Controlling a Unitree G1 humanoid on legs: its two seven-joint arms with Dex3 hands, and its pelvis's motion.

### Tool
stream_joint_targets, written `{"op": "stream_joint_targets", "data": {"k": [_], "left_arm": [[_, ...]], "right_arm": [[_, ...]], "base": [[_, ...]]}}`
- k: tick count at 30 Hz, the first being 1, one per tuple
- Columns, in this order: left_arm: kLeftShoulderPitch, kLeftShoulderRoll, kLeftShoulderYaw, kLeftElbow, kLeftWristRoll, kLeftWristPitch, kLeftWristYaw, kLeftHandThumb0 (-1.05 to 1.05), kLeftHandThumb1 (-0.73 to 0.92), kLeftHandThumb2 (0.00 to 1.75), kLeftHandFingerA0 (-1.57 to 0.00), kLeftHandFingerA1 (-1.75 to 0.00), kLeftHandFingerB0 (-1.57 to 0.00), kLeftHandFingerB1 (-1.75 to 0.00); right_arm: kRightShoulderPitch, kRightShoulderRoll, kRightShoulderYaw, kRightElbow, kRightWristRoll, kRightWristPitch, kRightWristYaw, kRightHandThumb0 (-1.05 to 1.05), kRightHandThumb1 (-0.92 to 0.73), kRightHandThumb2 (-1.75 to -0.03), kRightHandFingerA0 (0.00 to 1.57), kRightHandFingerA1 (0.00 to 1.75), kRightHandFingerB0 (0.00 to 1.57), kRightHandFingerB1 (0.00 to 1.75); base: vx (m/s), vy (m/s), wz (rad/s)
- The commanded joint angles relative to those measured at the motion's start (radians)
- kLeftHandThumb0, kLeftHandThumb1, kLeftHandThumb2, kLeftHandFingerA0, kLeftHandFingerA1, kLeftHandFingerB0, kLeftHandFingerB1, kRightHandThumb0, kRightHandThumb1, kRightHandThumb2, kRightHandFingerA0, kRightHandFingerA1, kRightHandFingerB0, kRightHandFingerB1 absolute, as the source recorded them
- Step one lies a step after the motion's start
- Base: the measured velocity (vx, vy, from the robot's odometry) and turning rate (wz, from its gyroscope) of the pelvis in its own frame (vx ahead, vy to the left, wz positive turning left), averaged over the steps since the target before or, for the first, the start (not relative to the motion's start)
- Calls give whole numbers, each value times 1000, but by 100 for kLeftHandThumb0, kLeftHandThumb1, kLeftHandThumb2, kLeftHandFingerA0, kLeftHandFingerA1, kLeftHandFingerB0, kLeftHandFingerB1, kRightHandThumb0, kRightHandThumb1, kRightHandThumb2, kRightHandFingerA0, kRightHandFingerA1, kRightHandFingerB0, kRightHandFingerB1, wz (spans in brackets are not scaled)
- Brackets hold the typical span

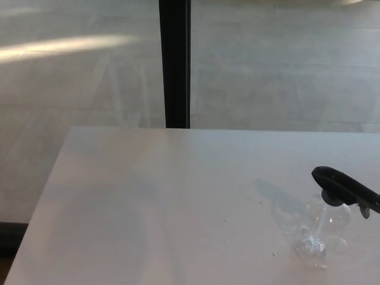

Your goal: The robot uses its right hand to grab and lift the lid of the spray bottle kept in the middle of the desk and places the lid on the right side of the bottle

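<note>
A clear plastic spray bottle (317, 228) stands on the white desk (178, 202), toward its right near side. Its black trigger spray lid (343, 188) sits on top of the bottle, nozzle end pointing right and reaching the picture's right edge. A thin dip tube shows through the clear body. The bottle casts a faint shadow to its left. Neither of my hands shows anywhere in the head view.
Beyond the desk's far edge is a pale floor with a dark vertical post (175, 62) at the middle. The desk's left edge (44, 196) runs diagonally down the picture's left side.
</note>
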State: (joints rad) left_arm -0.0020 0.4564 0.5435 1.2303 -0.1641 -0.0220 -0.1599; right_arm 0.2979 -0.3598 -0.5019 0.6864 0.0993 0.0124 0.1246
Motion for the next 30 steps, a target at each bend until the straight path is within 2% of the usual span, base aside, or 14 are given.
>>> {"op": "stream_joint_targets", "data": {"k": [1,4,6,7,8,9,10,12,13,14,19,20,21,30], "left_arm": [[-12,26,25,27,-55,32,-33,-57,57,58,-61,-65,-50,-52],[-13,24,30,30,-59,23,-28,-59,54,57,-66,-68,-53,-54],[-12,25,31,27,-62,26,-38,-59,42,84,-60,-72,-47,-62],[-10,27,20,26,-52,23,-36,-60,57,57,-62,-66,-50,-52],[-13,28,18,29,-50,27,-20,-61,43,85,-61,-70,-47,-60],[-12,28,19,28,-51,25,-21,-61,42,84,-61,-71,-49,-61],[-12,28,18,26,-51,25,-20,-61,42,84,-61,-71,-49,-61],[-9,30,17,26,-51,22,-26,-61,43,85,-61,-71,-46,-60],[-6,29,19,24,-54,19,-30,-60,56,57,-68,-70,-56,-55],[-6,29,20,23,-56,20,-30,-61,55,57,-68,-69,-56,-55],[-1,32,28,29,-67,28,-30,-59,44,85,-61,-71,-46,-60],[-1,31,27,30,-67,29,-32,-59,44,85,-60,-71,-45,-60],[0,31,27,31,-68,25,-41,-56,58,58,-62,-65,-49,-51],[3,29,24,25,-69,31,-42,-57,58,58,-61,-66,-50,-53]], "right_arm": [[32,-31,-62,-145,93,121,23,-96,-42,-94,69,106,26,84],[-9,-63,-146,-212,170,167,49,-93,-58,-53,31,113,10,107],[-57,-109,-169,-290,178,249,34,-91,-44,-93,35,94,14,85],[-81,-141,-177,-411,163,264,6,-96,-61,-58,21,136,8,117],[-107,-154,-203,-497,200,316,-1,-94,-58,-58,18,132,12,109],[-132,-164,-210,-525,202,297,-3,-95,-58,-58,76,114,15,94],[-160,-195,-215,-570,223,298,30,-105,-55,-93,45,101,20,77],[-186,-215,-210,-602,222,303,44,-93,-65,-60,26,98,15,75],[-232,-256,-206,-684,241,341,53,-104,-57,-92,33,84,25,68],[-266,-286,-200,-750,253,376,57,-96,-65,-60,22,94,27,69],[-365,-330,-110,-898,202,378,71,-86,-70,-61,21,72,19,49],[-380,-338,-98,-941,228,406,84,-83,-54,-93,14,57,8,44],[-396,-347,-60,-996,222,417,93,-71,-54,-86,10,48,6,37],[-417,-440,213,-1171,109,411,229,-70,-70,-62,10,40,9,20]], "base": [[0,0,0],[0,0,0],[0,0,0],[0,0,0],[0,0,0],[0,0,0],[0,0,0],[0,0,0],[0,0,0],[0,0,0],[0,0,0],[0,0,0],[0,0,0],[0,0,0]]}}
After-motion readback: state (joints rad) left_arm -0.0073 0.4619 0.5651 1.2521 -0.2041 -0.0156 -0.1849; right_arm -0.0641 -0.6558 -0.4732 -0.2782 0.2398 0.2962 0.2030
